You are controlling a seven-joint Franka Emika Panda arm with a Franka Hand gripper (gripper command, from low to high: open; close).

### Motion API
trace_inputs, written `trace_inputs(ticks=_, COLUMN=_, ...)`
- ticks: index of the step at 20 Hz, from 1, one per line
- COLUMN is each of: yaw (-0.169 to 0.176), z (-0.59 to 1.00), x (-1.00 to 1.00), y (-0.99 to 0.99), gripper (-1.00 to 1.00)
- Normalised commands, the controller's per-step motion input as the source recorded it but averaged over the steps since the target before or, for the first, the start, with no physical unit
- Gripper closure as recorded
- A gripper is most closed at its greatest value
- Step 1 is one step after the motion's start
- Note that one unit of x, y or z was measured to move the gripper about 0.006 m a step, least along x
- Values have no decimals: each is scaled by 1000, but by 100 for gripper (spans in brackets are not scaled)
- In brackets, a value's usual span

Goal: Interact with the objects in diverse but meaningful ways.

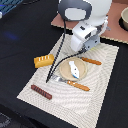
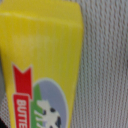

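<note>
A: Where's the carton?
B: The yellow butter carton (image 2: 42, 65) fills the wrist view, on the woven mat (image 2: 105, 65).
A: And the tool?
B: Just above the mat; can't tell its opening. The fish (image 1: 74, 68) lies on the plate (image 1: 64, 73), the bread loaf (image 1: 43, 60) and sausage (image 1: 41, 92) on the mat.

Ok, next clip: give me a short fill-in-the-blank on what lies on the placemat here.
1. The white-grey fish shape lies on a round tan ____.
2. The orange scored bread loaf lies on the exterior view's ____ side of the plate.
3. The wrist view is filled by a ____ printed carton.
4. The dark brown sausage rests on the pale woven ____.

Missing words: plate; left; yellow; placemat
</note>
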Motion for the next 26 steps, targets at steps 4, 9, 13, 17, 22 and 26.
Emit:
trace_inputs(ticks=4, yaw=0, z=-266, x=-61, y=0, gripper=100)
trace_inputs(ticks=9, yaw=3, z=469, x=-221, y=0, gripper=100)
trace_inputs(ticks=13, yaw=7, z=1000, x=-336, y=0, gripper=100)
trace_inputs(ticks=17, yaw=0, z=1000, x=-210, y=-100, gripper=100)
trace_inputs(ticks=22, yaw=0, z=939, x=47, y=-822, gripper=100)
trace_inputs(ticks=26, yaw=0, z=606, x=107, y=-1000, gripper=100)
